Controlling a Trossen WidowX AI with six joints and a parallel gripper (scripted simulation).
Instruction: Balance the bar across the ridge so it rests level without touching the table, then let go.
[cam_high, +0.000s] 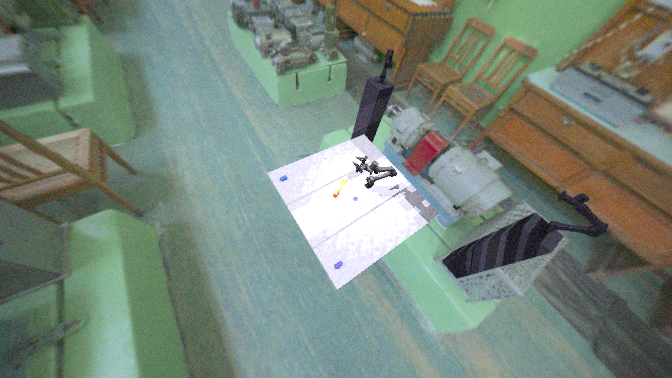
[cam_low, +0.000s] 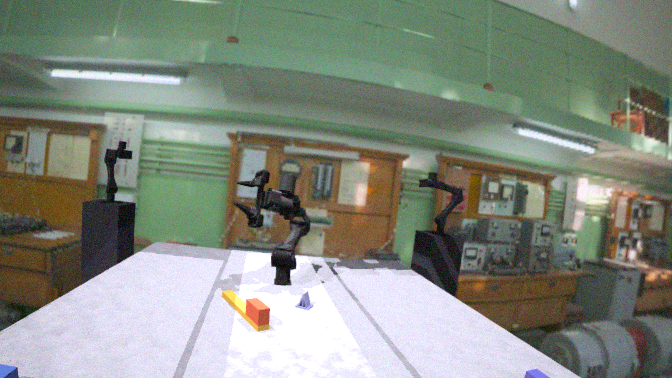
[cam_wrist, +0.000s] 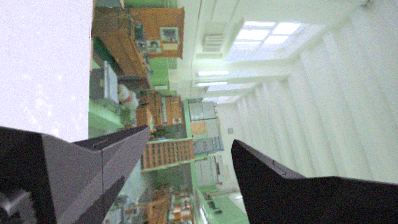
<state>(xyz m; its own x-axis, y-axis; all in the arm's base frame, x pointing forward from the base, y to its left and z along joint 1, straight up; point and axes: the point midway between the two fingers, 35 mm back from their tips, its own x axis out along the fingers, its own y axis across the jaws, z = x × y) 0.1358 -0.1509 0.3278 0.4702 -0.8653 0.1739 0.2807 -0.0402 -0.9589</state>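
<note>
The yellow bar (cam_high: 342, 186) (cam_low: 232, 299) lies flat on the white table (cam_high: 320, 225) (cam_low: 125, 320), with an orange-red block (cam_high: 335, 195) (cam_low: 258, 312) on its end nearer the exterior camera. The small blue-violet ridge (cam_high: 355, 199) (cam_low: 304, 301) stands apart from the bar, to its right in the exterior view. My gripper (cam_high: 355, 164) (cam_low: 237, 193) (cam_wrist: 191, 138) is open, with nothing between its fingers. It is raised well above the table, behind the bar in the exterior view. The wrist view shows neither bar nor ridge.
Two blue blocks (cam_high: 283, 178) (cam_high: 338, 264) lie near the table corners away from my base. Two dark pedestals (cam_high: 370, 110) (cam_low: 108, 235) (cam_low: 436, 255) with other arms stand beyond the table's edge.
</note>
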